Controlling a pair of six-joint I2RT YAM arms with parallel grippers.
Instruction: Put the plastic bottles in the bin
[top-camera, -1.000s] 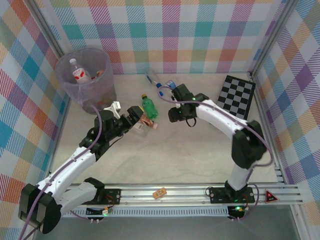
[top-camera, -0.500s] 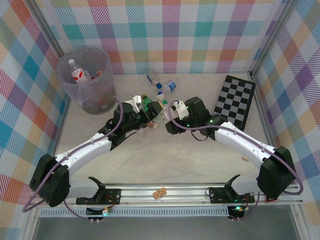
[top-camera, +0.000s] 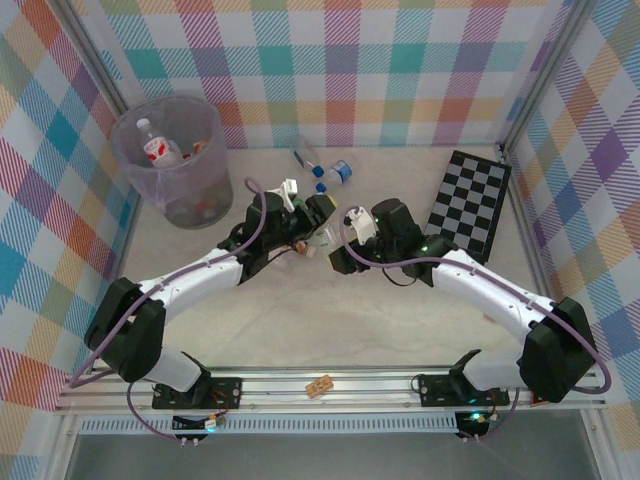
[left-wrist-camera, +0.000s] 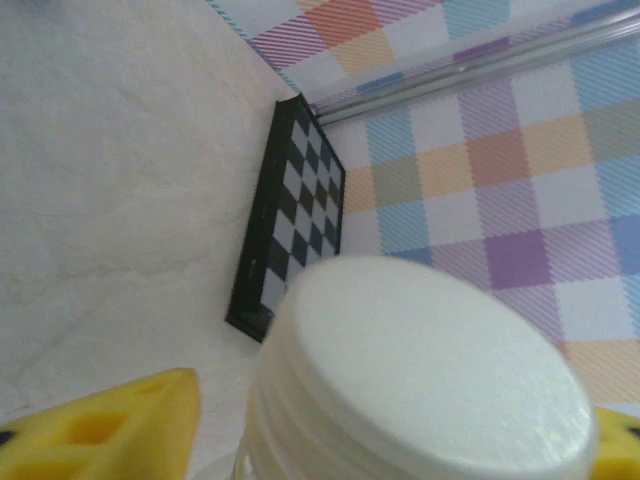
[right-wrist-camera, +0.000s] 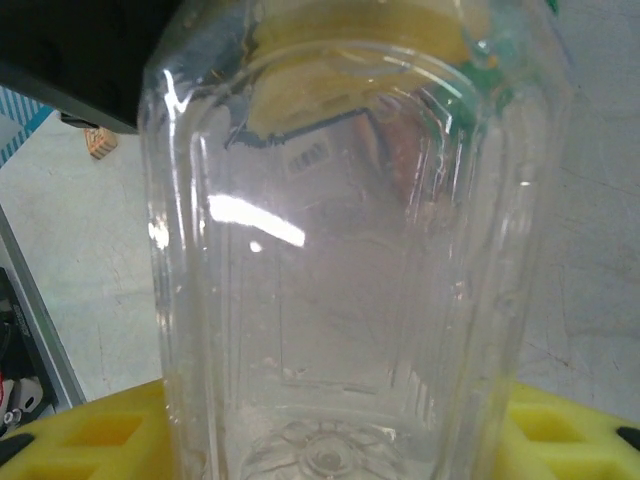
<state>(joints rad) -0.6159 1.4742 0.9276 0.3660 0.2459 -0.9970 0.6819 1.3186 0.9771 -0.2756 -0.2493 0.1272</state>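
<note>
The desk (top-camera: 330, 330) is carrying everything. The bin (top-camera: 205, 180) is standing well away from both sets of jaws, out past the left arm's (top-camera: 200, 280) outer side, with a few bottles (top-camera: 157, 148) already lying in it. The checkerboard (top-camera: 470, 195) is lying beyond the right jaws, on their outer side.

Over the last second the left arm has been swinging in from the bin side. Half a second ago it was stopping short, and now the left jaws are meeting the right jaws mid-desk. The right arm (top-camera: 470, 275) has barely been moving in the last half second.

The right jaws are holding a clear bottle (right-wrist-camera: 350, 260) by its base, with their yellow pads (right-wrist-camera: 80, 440) pressing in on either side. Its white cap (left-wrist-camera: 430, 370) is sitting between the left jaws. I cannot tell whether they are gripping it yet.

This looks like a handover getting under way, since the bin is on the left arm's side. If so, the right jaws should be waiting for a firm grip at the cap end before letting go.

Several loose bottles (top-camera: 343, 172) are waiting just beyond both jaws, toward the back wall.
</note>
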